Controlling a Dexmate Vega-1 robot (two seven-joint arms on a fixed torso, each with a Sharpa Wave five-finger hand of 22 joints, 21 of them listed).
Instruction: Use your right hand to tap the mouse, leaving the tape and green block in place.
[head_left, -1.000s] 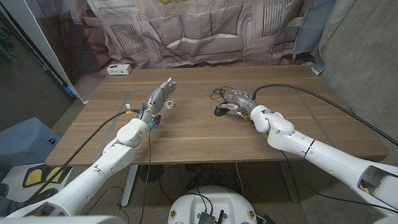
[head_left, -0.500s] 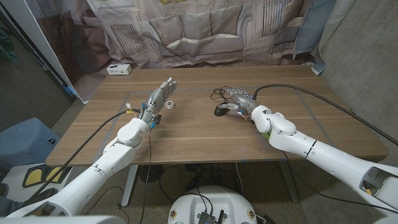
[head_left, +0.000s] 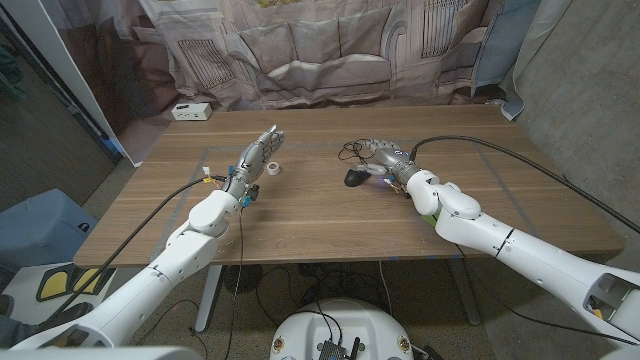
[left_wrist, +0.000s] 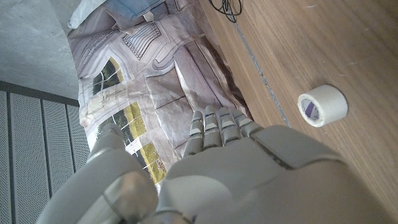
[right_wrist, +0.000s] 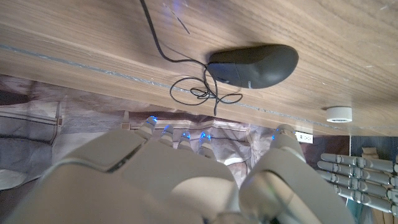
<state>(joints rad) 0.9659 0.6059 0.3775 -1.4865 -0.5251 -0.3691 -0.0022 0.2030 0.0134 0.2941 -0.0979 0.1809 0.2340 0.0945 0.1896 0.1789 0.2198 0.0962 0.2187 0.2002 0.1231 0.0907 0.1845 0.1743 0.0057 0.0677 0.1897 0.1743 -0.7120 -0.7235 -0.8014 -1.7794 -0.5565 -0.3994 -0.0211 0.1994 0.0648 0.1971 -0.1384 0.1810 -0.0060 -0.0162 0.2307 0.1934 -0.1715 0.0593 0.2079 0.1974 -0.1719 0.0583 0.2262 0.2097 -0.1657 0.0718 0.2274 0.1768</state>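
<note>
While hovering just beside the mouse (head_left: 355, 177), the right hand (head_left: 388, 160) is reaching over the table (head_left: 330, 225) with fingers spread and nothing in its grasp. The mouse is lying just off the hand's thumb side, a little nearer the robot than the fingertips, close but apparently not touching; its thin cord (right_wrist: 202, 92) is trailing in a loose tangle beyond it, ahead of the fingers.

Judging by its look, the mouse is a light, hard plastic shell, smooth and likely to skate on the wood if pushed sideways. A tap is calling for a short downward touch on the rounded back, near its middle, rather than any grip; the cord is limp and best left alone.

Across the table, the left hand (head_left: 256, 158) is waiting with fingers straight and apart, holding nothing, and the tape (head_left: 273, 168) is sitting just beside its fingertips, on the side toward the right hand. The tape is well apart from the mouse, so a tap should not be disturbing it. No green block is plainly identifiable.
</note>
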